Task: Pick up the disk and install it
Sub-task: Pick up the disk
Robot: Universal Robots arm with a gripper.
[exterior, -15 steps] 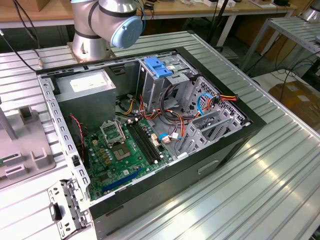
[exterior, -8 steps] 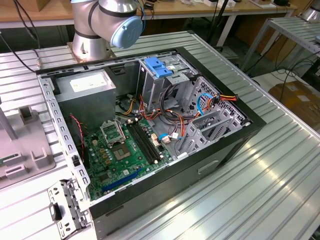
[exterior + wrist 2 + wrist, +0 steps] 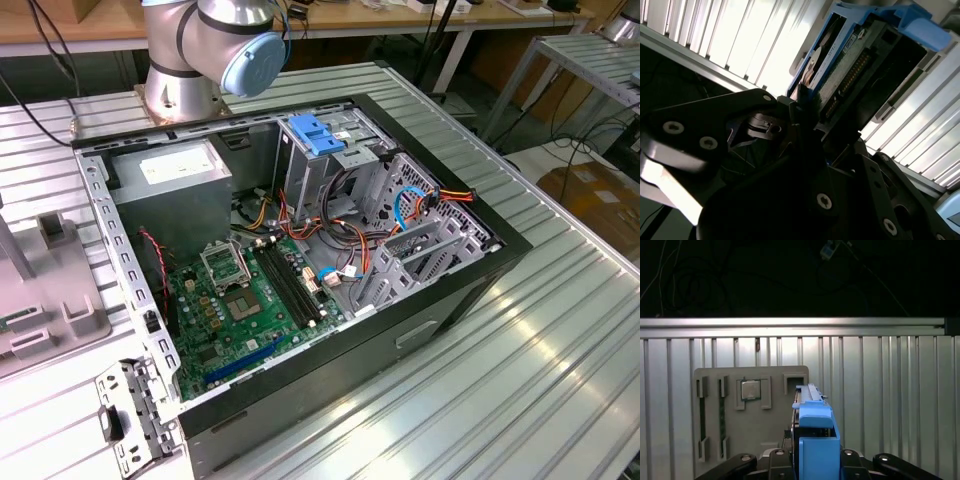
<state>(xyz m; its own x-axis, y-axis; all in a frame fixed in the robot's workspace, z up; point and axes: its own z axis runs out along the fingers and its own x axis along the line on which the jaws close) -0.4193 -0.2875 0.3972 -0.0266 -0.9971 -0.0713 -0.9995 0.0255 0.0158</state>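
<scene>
Blue-railed disk (image 3: 815,450), green motherboard (image 3: 215,320), ribbed silver table (image 3: 520,360).

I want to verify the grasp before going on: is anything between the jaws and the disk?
Nothing visible. In the first wrist view the gripper has its jaws closed on the disk, which stands on edge between them, with the ribbed table and grey tray behind it.

Exterior view: arm (image 3: 215,50) cut off at top edge. First wrist view: disk (image 3: 815,432) runs off picture edge. Second wrist view: gripper (image 3: 807,107) covers disk's near end.
</scene>
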